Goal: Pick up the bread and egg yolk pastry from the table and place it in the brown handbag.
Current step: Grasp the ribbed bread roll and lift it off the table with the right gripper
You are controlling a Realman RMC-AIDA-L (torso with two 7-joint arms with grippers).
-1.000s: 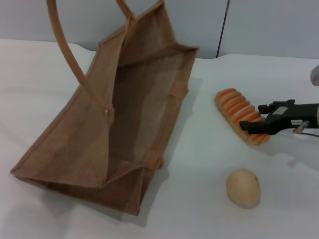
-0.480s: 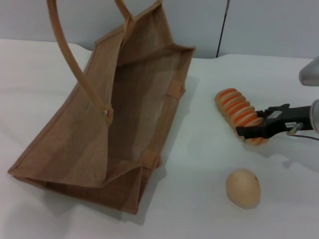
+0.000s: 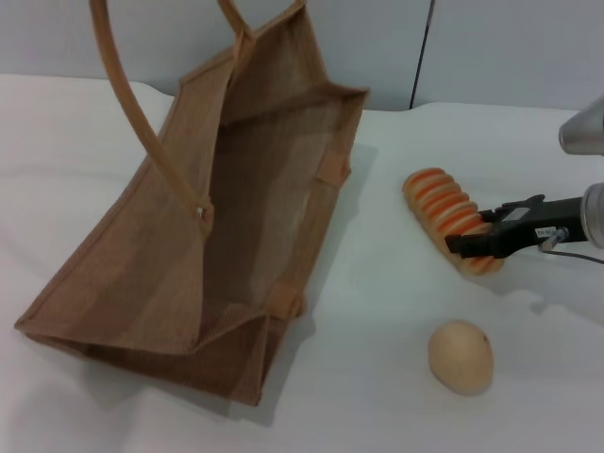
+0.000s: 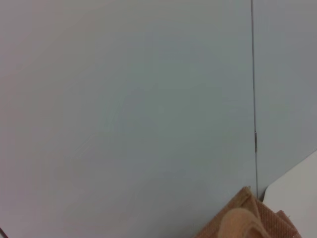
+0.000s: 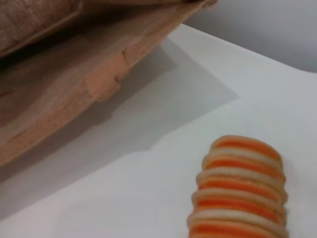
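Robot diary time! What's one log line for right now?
right pincer: at near end of bread | bread: on table | egg yolk pastry: on table, untouched | brown handbag: open, neither item inside

bread [image 3: 442, 212]: pale tan, ridged, bright orange cross stripes
egg yolk pastry [image 3: 461, 355]: smooth beige-tan, tiny reddish fleck
brown handbag [image 3: 189, 226]: tan-brown woven burlap, lighter brown trim and straps
table [image 3: 396, 396]: plain white
right gripper [image 3: 477, 243]: black

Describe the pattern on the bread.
The bread is pale tan with orange stripes across its ridged segments, clearest in the right wrist view.
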